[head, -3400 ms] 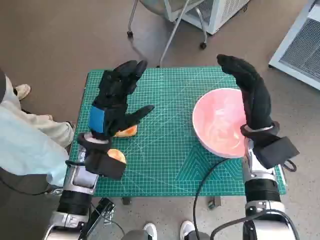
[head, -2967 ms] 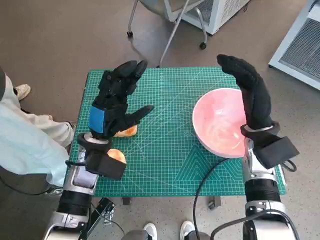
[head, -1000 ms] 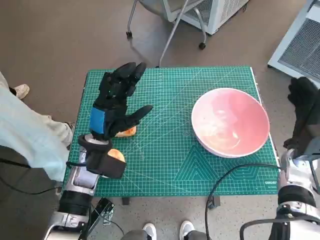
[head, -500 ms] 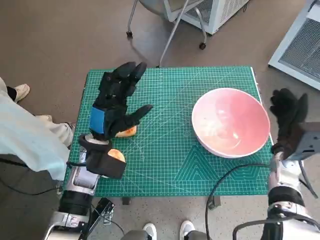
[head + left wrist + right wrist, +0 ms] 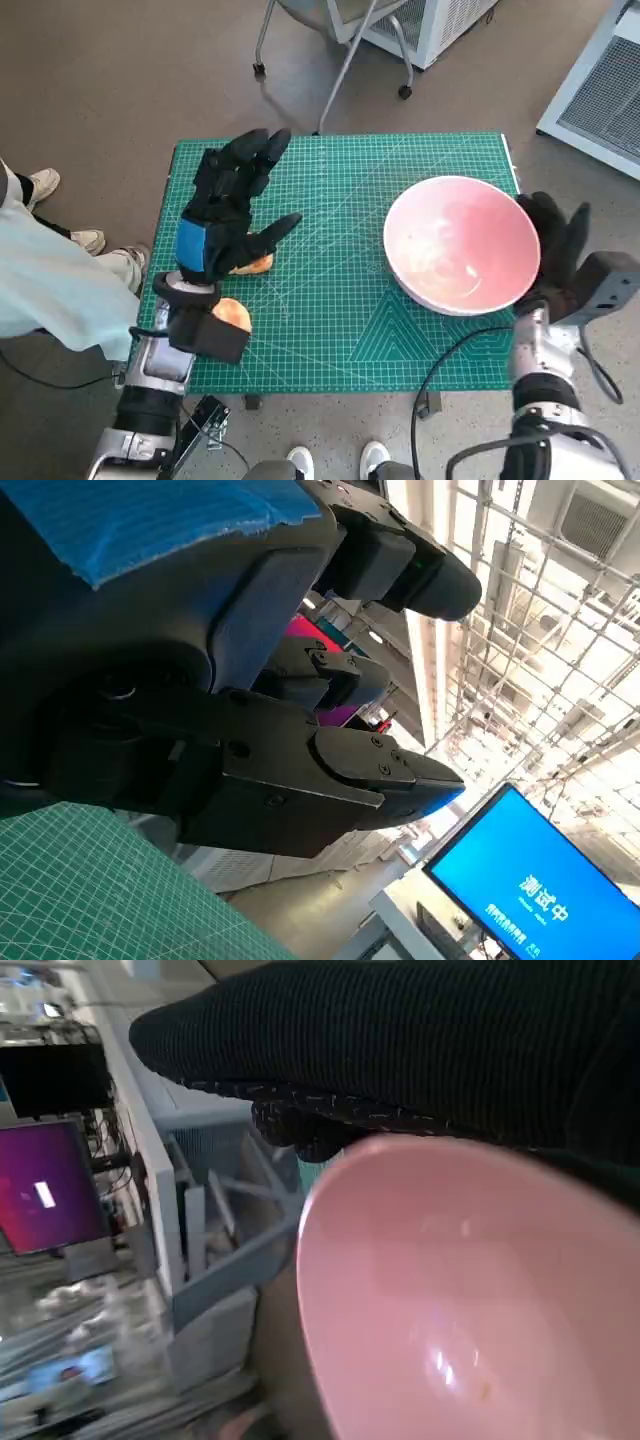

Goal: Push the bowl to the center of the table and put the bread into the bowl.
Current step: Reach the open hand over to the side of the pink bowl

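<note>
Now the right hand (image 5: pixel 556 258), fingers spread & holding nothing, has swung outside the bowl (image 5: pixel 462 243) at frame right, ready to push. Left hand (image 5: pixel 228 213) open over bread (image 5: pixel 254 264), mid-left.

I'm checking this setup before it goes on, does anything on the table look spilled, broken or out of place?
Nothing looks spilled or broken. The pink bowl sits upright and empty, though toward the right side of the green mat with its rim at the edge. The bread lies by the left hand.
</note>
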